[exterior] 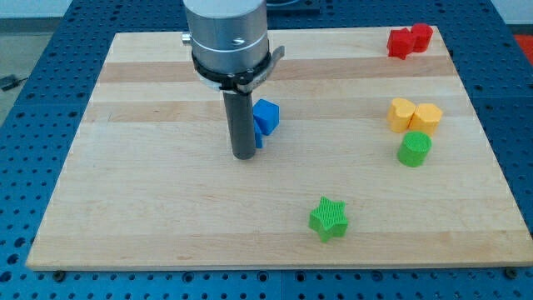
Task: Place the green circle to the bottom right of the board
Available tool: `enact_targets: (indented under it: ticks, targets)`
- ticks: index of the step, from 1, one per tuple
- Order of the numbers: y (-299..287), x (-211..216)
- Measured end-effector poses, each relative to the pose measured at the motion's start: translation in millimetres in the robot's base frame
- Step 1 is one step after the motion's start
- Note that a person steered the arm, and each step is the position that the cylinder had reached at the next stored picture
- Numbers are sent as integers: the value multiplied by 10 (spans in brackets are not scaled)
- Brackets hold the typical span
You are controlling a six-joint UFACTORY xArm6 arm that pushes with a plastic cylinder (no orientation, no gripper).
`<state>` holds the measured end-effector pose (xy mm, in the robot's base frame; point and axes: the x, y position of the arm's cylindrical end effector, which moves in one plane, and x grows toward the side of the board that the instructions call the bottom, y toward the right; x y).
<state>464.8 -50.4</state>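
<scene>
The green circle [414, 149] is a short green cylinder on the right side of the wooden board [150, 208], just below the yellow blocks [414, 115]. My tip [243, 155] rests on the board left of centre, far to the left of the green circle. A blue block [265, 117] sits right beside the rod, on its right, partly hidden by it. A green star [328, 218] lies near the view's bottom, below and left of the green circle.
Two yellow blocks sit side by side above the green circle. Red blocks [410, 40] are at the board's top right corner. The arm's grey body [227, 37] stands above the board's upper middle. A blue perforated table surrounds the board.
</scene>
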Motion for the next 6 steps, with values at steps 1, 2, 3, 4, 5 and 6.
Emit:
enact_targets:
  ticks: [1,2,3,4,5,6]
  targets:
    - [1,-58]
    - [67,-31]
    - [79,-28]
    - [222,-28]
    - [346,-28]
    - [663,-36]
